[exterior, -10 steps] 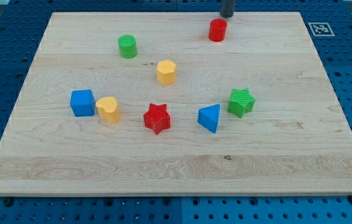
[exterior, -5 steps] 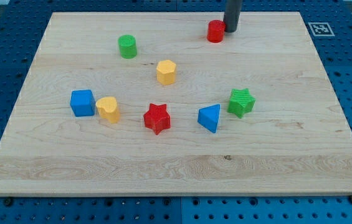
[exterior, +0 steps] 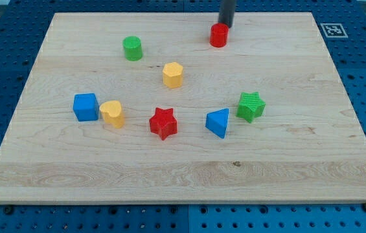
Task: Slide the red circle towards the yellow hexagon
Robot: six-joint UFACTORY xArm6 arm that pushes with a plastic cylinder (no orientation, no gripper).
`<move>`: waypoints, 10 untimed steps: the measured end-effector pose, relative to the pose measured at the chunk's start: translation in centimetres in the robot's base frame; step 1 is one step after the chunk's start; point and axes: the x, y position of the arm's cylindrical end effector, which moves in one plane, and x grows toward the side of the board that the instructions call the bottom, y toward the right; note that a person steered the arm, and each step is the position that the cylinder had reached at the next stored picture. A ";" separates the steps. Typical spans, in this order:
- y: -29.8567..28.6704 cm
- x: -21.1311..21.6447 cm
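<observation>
I am working over the wooden board (exterior: pixel 183 175), which is filling most of the view on a blue pegboard bench (exterior: pixel 14 19). The rod carries no pincer, so there is nothing to call apart or together; I am only steering my tip (exterior: pixel 225 26).

The red circle (exterior: pixel 218 35) is sitting near the board's top edge, at about one o'clock from the board's centre. My tip is standing just at its one o'clock side, touching it or very nearly. The yellow hexagon (exterior: pixel 173 75) is lying at roughly seven or eight o'clock from the red circle, a fair way off, with bare wood between them.

To do this push well, I judge I should be keeping my tip squarely behind the red circle on the line through both blocks, since a round block tends to roll off a push that is off-centre.

The green cylinder (exterior: pixel 132 48) is lying well off that line.

No readable writing is showing; only a square black-and-white marker (exterior: pixel 333 30) at the board's two o'clock corner.
</observation>
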 end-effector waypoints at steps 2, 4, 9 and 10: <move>-1.6 2.4; -1.5 2.4; 5.3 6.6; 7.7 8.3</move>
